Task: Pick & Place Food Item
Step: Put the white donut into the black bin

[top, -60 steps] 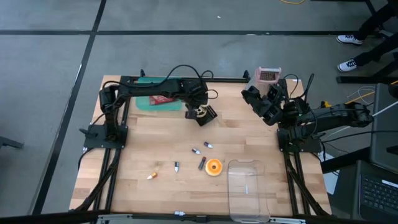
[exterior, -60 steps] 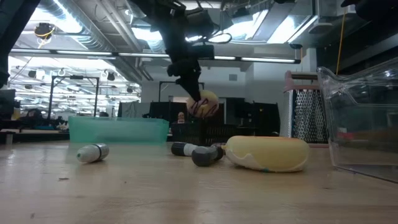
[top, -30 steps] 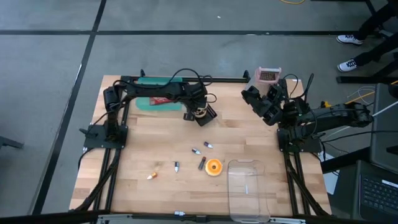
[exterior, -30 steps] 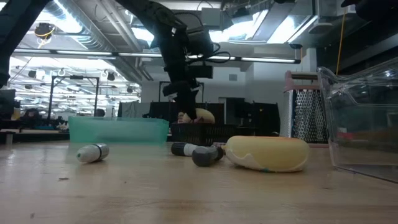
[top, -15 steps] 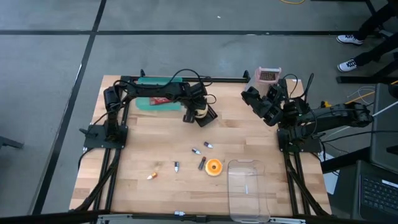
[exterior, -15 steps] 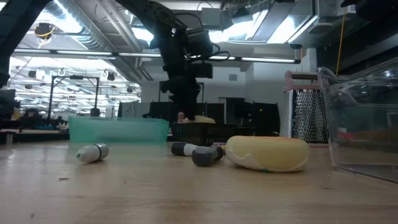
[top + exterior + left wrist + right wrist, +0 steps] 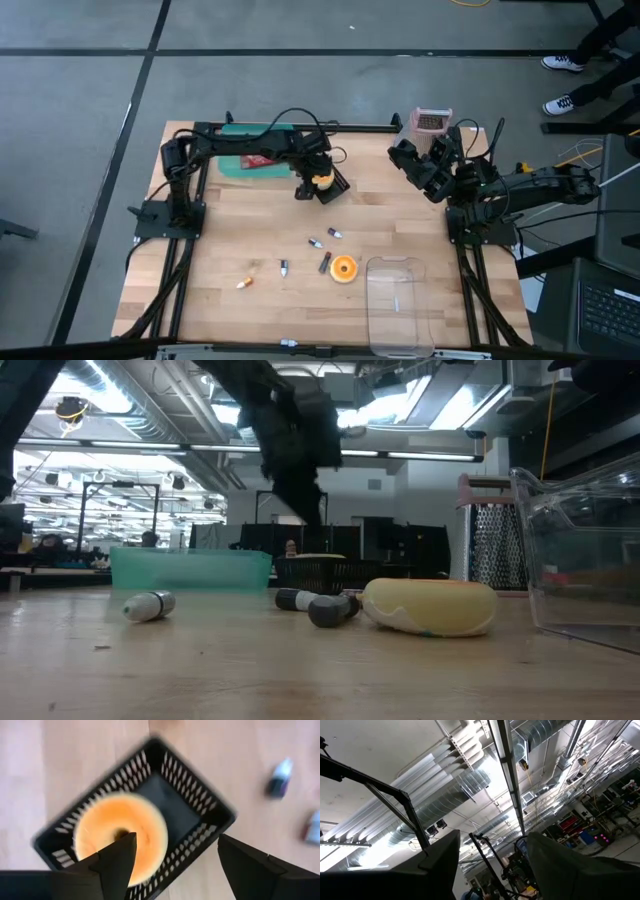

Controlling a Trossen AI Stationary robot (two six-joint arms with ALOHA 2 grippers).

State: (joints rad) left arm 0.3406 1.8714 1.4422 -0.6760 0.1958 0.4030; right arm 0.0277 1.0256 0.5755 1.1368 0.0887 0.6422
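An orange donut (image 7: 120, 836) lies flat inside a small black slotted basket (image 7: 200, 815) on the far middle of the table; the high view shows the donut (image 7: 321, 181) in the basket (image 7: 332, 186). My left gripper (image 7: 176, 840) hangs open just above the basket, fingers pointing steeply down and touching nothing; it is also in the low view (image 7: 303, 495). My right gripper (image 7: 492, 845) waits at the table's right side, open, pointing up at the ceiling.
A teal tray (image 7: 250, 160) holding a red item sits to the left of the basket. A second orange ring (image 7: 343, 268), several small bottles (image 7: 322, 242) and a clear plastic container (image 7: 400, 305) lie nearer the front. A grater (image 7: 432, 121) stands at the far right.
My left gripper has lowered the donut into the black basket, opened and let go, then risen a little above it. The donut now rests inside the basket.
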